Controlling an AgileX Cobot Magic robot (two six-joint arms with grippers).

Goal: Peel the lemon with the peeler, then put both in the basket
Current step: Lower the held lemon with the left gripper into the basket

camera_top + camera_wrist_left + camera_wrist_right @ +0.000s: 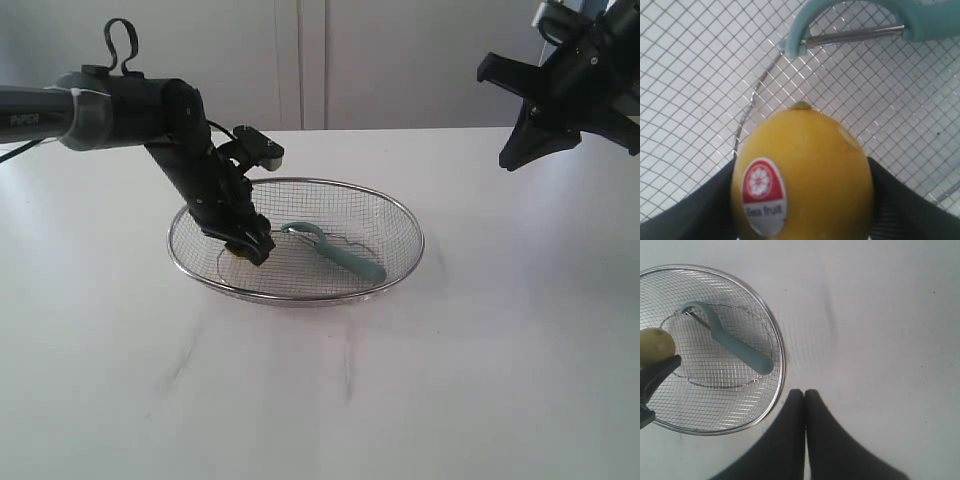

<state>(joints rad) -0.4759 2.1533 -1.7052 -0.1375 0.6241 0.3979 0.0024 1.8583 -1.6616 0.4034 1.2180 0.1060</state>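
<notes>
My left jaws clamp the small round yellow lemon (802,175) low inside the wide silver wire-mesh basket (421,242), left of centre in the exterior view. The slim teal-handled peeler (340,252) lies on the mesh just right of it. My right jaws, pressed together empty, hang upper right.

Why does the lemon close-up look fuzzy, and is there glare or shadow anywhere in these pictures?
Left wrist view: the lemon is very close, its sticker text soft; the peeler blade glints. Right wrist view: the basket mesh throws a faint grid shadow on the table. Exterior view: even, bright light, only weak shadows.
</notes>
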